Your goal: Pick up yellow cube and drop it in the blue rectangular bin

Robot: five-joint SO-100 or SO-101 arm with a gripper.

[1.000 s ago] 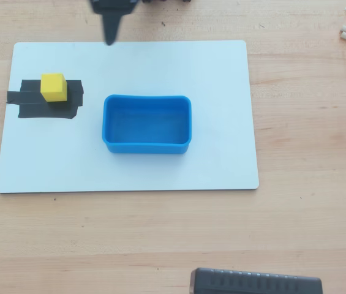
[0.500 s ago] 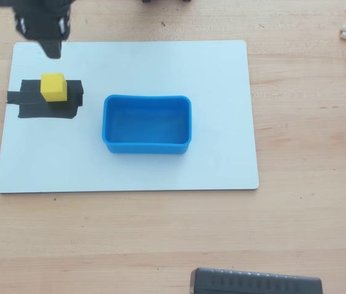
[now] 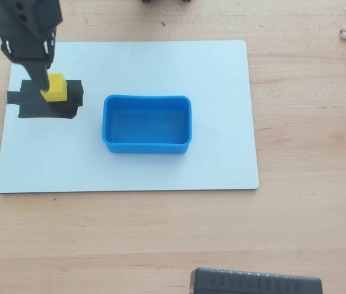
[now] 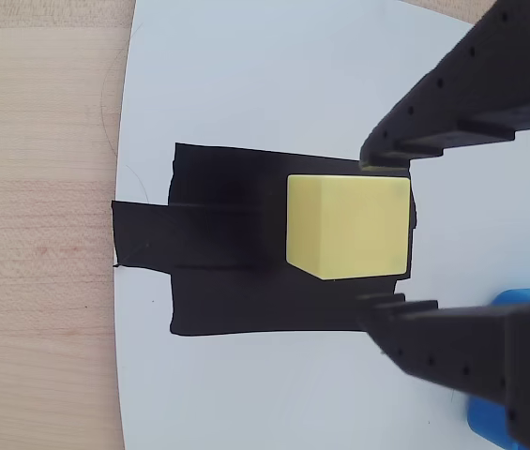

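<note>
A robot claw (image 4: 384, 232) sat spread around a yellow cube (image 4: 349, 227) on a white board.

In the overhead view, the black arm (image 3: 26, 33) reached down at the upper left, over a black tape patch (image 3: 35, 101) on the white board (image 3: 160, 171); the cube (image 3: 55, 87) rested on that patch. Well to its right, near the board's middle, stood the blue bin (image 3: 147, 147), apart from the cube. In the wrist view, the claw's two fingers (image 4: 452, 94) flanked the cube above and below with narrow gaps; whether either touched it was hard to tell. The bin's corner (image 4: 518, 305) showed at the lower right.
</note>
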